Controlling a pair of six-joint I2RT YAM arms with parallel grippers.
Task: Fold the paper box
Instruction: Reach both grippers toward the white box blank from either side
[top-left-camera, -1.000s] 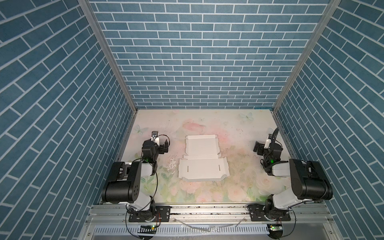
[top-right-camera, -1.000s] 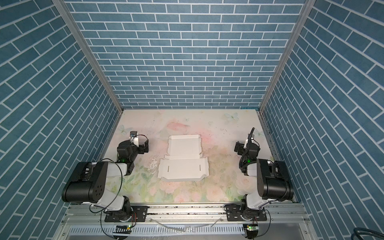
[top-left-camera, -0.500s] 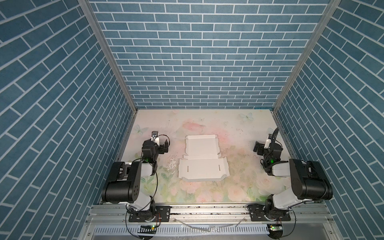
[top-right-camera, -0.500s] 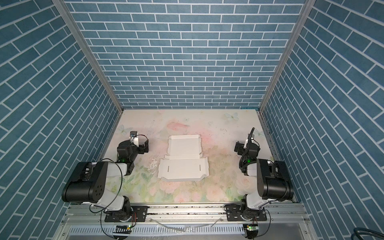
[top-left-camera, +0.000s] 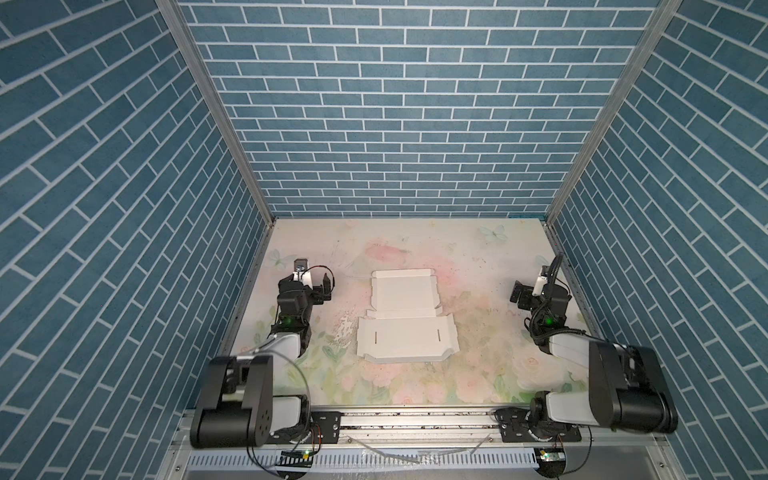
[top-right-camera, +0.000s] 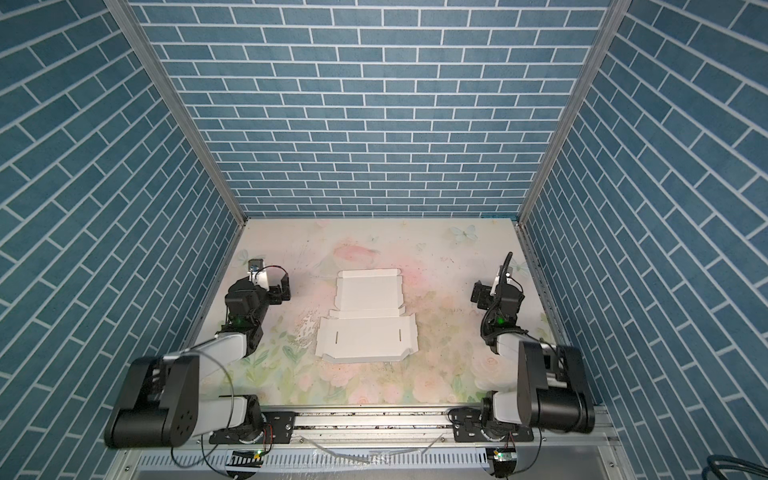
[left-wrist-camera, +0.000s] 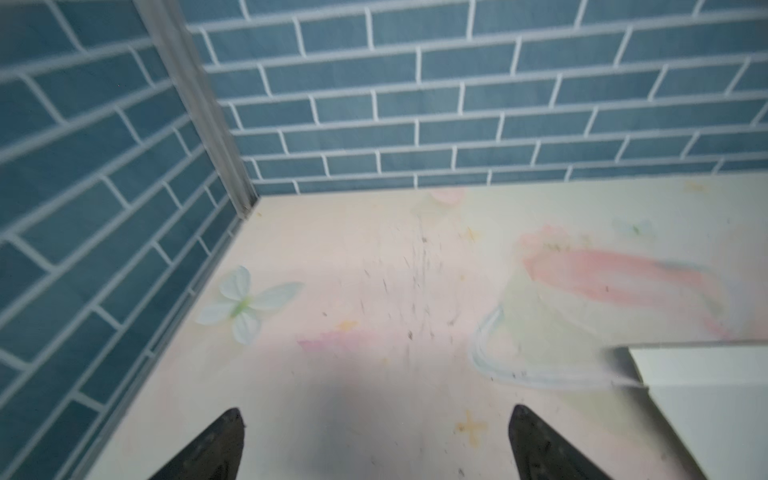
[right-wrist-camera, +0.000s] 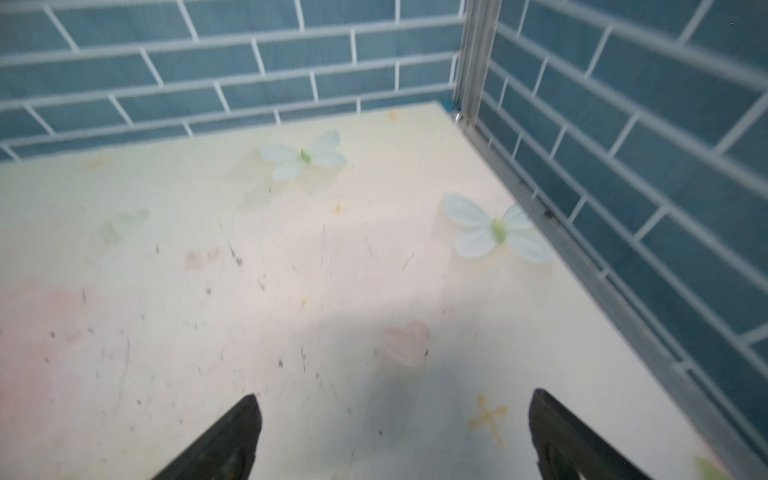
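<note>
Plainly, the paper box (top-left-camera: 405, 332) lies unfolded (slots showing); left gripper (left-wrist-camera: 374, 415) and right gripper (right-wrist-camera: 395, 403) spread.

I can read no text, label, brand or number anywhere from here. The paper box (top-left-camera: 405, 332) is plain white, the tabletop (top-left-camera: 478, 374) shows only a floral print, and the walls (top-left-camera: 399, 124) only brick pattern.

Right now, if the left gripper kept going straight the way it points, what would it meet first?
Probably nothing but bare table, then the back wall. The open left gripper aims past the paper box, which lies off to its side. Depth is unclear.
</note>
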